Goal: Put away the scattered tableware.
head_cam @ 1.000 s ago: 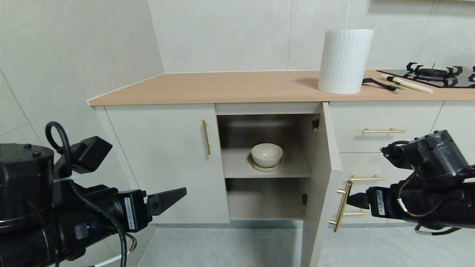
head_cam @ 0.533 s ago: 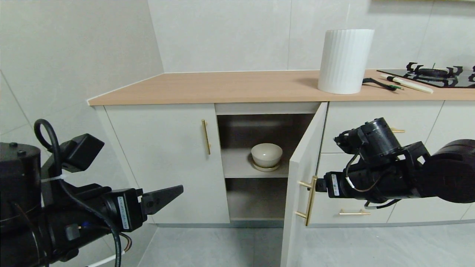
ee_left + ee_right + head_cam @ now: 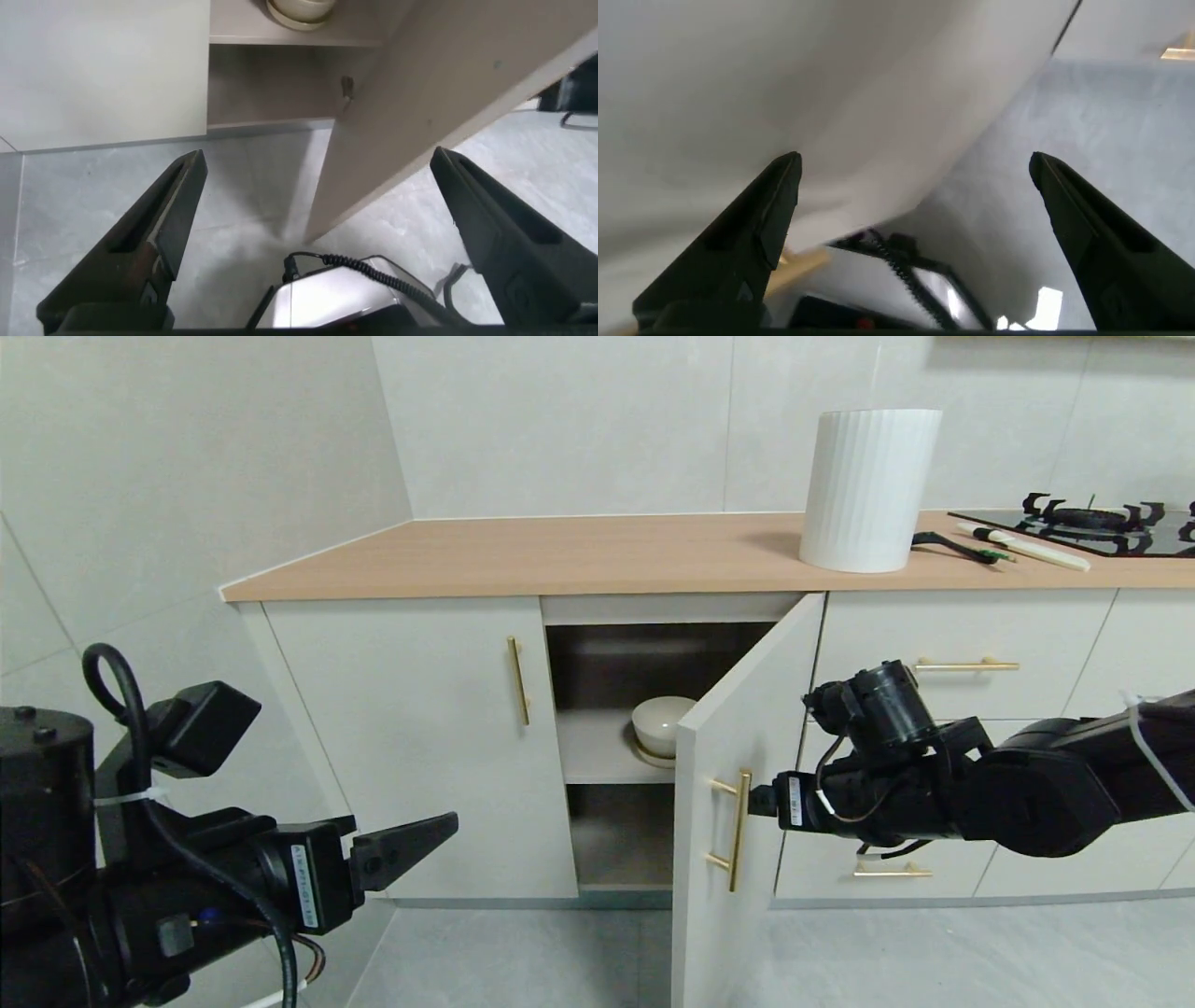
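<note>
Right tool (image 3: pixel 761 800) just beside gold handle (image 3: pixel 738 831) of cabinet door (image 3: pixel 724 709), fingers spread wide, released, grasping nothing, door face close in front in right wrist view. Door hinged on its right side, standing roughly half shut, free edge out toward robot. Handle long axis vertical. Bowl (image 3: pixel 658 723) on saucer (image 3: pixel 653 761) on upper shelf (image 3: pixel 602 756) inside cabinet, beyond and to left of right tool, partly hidden by door edge. Probable step: push door inward and leftward to shut; no visible obstacle in swing path, bowl well back on shelf. Left tool (image 3: pixel 415 840) low at far left, also released, well apart from door; right arm clearly nearer. Possible leftovers: 2 stick-like utensils (image 3: pixel 1027 548) on desk (image 3: pixel 560 555) just beside white canister (image 3: pixel 868 490), near hob (image 3: pixel 1092 527).
</note>
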